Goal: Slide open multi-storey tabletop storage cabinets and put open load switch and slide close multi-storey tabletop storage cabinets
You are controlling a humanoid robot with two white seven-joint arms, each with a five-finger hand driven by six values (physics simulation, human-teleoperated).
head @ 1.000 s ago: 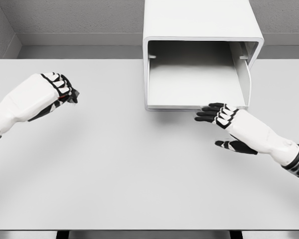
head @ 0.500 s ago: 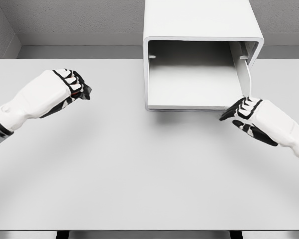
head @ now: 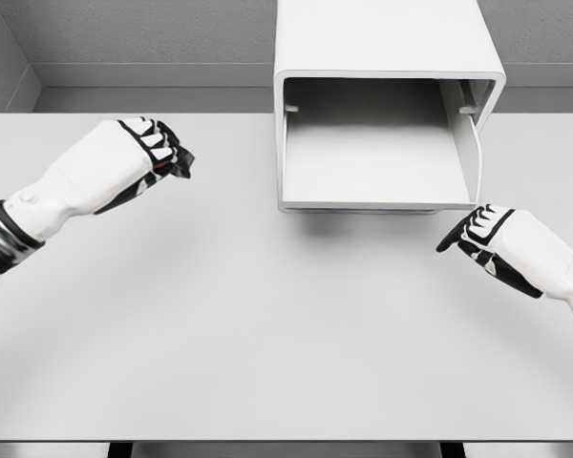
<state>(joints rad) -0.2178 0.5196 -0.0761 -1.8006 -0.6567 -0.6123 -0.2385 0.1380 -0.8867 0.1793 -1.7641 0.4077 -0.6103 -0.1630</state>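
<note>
With drawer (head: 377, 162) out | left hand (head: 143, 157) fisted | right hand (head: 492, 239) off its edge

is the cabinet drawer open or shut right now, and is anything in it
Open. The drawer is slid out from the cabinet, its interior floor exposed and bare; no switch lies inside it.

- The place was a bare simulated test room, not a lived-in home or shop
- A wide, plain pale table (head: 267, 334) filled most of the view, flat and unmarked like a workbench
- Rough grey walls (head: 124, 29) met in a corner at the far left, with a plain strip along their foot
- One white storage cabinet (head: 387, 57) stood at the table's far edge, its drawer (head: 372, 162) pulled out
- Even, shadow-soft light and textureless surfaces marked it as a rendered scene
</note>
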